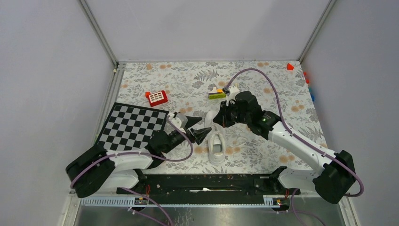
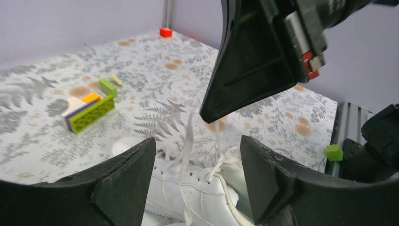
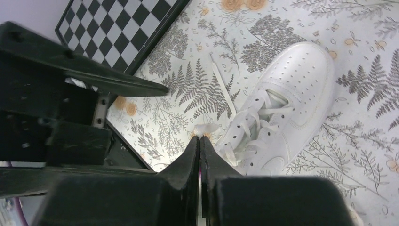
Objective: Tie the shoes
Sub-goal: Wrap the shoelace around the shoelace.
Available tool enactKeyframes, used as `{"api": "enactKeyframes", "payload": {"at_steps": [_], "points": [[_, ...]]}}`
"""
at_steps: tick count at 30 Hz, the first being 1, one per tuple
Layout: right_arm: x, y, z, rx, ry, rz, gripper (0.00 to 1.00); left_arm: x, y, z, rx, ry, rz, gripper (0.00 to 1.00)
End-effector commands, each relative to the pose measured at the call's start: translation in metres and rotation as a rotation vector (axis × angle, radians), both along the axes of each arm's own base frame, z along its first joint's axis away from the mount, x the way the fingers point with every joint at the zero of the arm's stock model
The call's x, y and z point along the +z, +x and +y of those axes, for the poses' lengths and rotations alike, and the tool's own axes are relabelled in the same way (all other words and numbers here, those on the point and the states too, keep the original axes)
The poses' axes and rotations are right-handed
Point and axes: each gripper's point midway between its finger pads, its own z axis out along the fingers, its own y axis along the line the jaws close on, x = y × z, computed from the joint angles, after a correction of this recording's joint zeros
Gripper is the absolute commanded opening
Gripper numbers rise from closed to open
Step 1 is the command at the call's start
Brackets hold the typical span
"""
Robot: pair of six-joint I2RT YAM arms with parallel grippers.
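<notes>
- Sneaker (image 1: 217,147): 1 white low-top, sitting on the floral mat (image 1: 188,80) near the near edge, between the 2 arms.
- Right gripper (image 3: 200,139): fingers pressed together, pinching a white lace (image 2: 189,136) at the tips. The lace is drawn up from the eyelets.
- Left gripper (image 2: 197,150): spread wide with nothing in it, hovering high up to the left of the shoe with the raised lace still beyond its fingertips.
- Done so far: the laces are threaded through the eyelets. We see no knot and no bow (the second lace (image 3: 225,87) lies slack on the mat beside the shoe).
- Left, as we judge it: nearly everything. We need to cross the 2 laces, knot them, form loops and cinch. It's an early stage.
</notes>
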Motion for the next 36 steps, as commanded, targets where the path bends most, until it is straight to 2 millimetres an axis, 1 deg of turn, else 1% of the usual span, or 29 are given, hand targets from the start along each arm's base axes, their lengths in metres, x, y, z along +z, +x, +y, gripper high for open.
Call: {"api": "enactKeyframes", "payload": {"at_steps": [1,2,4,6,10,12,14,21,26,36], "points": [[0.025,0.013,-0.007,-0.167,0.114,-0.016,0.0,0.006,0.001,0.022,0.082,0.018,-0.039,0.72],[0.026,0.015,-0.01,-0.193,0.128,-0.02,0.0,0.003,0.001,0.024,0.086,0.028,-0.042,0.73],[0.029,0.016,-0.015,-0.234,0.153,-0.032,0.0,0.0,0.003,0.021,0.082,0.048,-0.054,0.73],[0.033,0.016,-0.017,-0.248,0.17,-0.049,0.0,-0.003,0.006,0.013,0.067,0.061,-0.066,0.74],[0.029,0.015,-0.016,-0.242,0.158,-0.032,0.0,0.004,0.012,-0.003,0.04,0.018,-0.109,0.76],[0.028,0.014,-0.015,-0.239,0.162,-0.025,0.0,-0.002,0.017,-0.012,0.027,0.029,-0.106,0.77],[0.027,0.013,-0.015,-0.237,0.163,-0.019,0.0,-0.001,0.019,-0.021,0.005,0.022,-0.119,0.77],[0.026,0.011,-0.018,-0.238,0.152,-0.016,0.0,0.012,0.006,-0.039,-0.111,-0.028,-0.14,0.77],[0.025,0.011,-0.016,-0.233,0.153,-0.007,0.0,0.019,0.004,-0.046,-0.142,-0.052,-0.135,0.77],[0.027,0.012,-0.016,-0.237,0.156,-0.009,0.0,0.016,-0.001,-0.062,-0.183,-0.057,-0.112,0.76]]}}
